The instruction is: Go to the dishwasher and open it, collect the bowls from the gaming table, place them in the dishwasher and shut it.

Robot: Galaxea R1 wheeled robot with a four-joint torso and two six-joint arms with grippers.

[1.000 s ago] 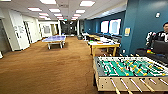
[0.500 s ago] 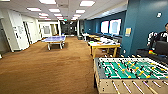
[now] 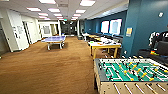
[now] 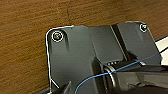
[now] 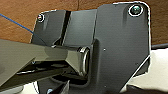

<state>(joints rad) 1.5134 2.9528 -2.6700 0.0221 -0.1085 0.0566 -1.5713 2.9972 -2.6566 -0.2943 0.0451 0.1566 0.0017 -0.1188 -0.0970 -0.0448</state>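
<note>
Camera has advanced: foosball table (image 3: 130, 75) now larger in the head view. Gaming table (image 3: 105, 46), yellow-legged surface, stands ahead beyond it. End effector state: cannot tell for either arm.

Head camera: high, facing forward and down long room; foosball table (image 3: 130, 75) close at 4 o'clock, yellow-legged table (image 3: 104, 46) mid-distance at 1 o'clock, blue table-tennis table (image 3: 53, 40) far at 11 o'clock. Both wrist cameras: close over own dark plate, facing down onto brown floor (image 4: 27, 45). Floor shared by all three views.
</note>
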